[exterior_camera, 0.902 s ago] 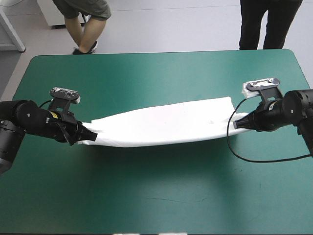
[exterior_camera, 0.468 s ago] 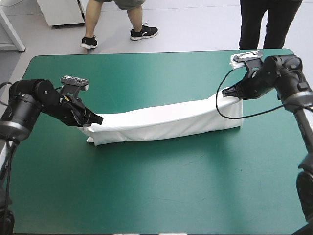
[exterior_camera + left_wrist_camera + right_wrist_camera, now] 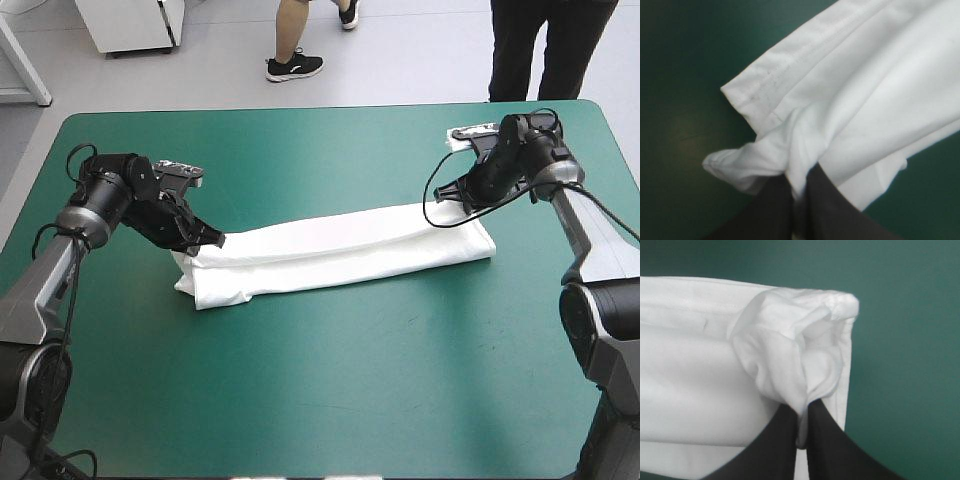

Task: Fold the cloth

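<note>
White T-shirt (image 3: 340, 250) between both grippers (image 3: 215, 241) (image 3: 447, 195)

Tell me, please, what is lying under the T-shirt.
Only teal-green table cover shows around the T-shirt, folded into a long strip. Anything beneath its layers is hidden.

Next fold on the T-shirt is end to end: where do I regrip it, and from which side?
Likely the right short end's two corners, approached low from beyond that end. The T-shirt lies as a long flat band, layers stacked there, so one pinch takes both. The left gripper and right gripper hold only its far corners.
</note>
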Motion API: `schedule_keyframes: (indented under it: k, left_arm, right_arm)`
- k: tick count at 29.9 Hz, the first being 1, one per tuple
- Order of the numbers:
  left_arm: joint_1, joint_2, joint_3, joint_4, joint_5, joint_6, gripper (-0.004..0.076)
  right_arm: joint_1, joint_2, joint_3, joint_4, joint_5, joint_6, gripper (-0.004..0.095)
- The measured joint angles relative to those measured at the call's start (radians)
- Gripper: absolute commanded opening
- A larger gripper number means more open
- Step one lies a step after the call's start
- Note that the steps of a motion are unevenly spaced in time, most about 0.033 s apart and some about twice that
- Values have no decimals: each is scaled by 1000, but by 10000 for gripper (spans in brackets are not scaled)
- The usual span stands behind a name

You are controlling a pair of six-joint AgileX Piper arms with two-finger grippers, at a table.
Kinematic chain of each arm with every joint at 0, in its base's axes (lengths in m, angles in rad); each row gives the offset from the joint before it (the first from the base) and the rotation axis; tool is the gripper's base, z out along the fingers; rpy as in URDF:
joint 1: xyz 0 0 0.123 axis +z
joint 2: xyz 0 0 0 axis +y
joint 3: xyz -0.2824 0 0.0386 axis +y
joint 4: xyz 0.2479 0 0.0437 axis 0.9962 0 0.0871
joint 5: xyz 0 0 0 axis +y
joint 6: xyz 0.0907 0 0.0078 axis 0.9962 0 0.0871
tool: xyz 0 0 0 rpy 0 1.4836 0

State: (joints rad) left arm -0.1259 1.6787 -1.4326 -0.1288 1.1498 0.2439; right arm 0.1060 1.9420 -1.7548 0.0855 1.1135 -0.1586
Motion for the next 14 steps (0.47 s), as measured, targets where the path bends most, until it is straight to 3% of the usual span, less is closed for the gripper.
schedule_keyframes:
  k: [6, 14]
  left_arm:
    - [0, 26, -3, 41, -29, 0, 24]
    - [0, 27, -3, 98, -39, 0, 25]
  right_arm:
    - [-1, 43, -1, 73, 4, -53, 74]
    - [-84, 44, -2, 123, 17, -73, 352]
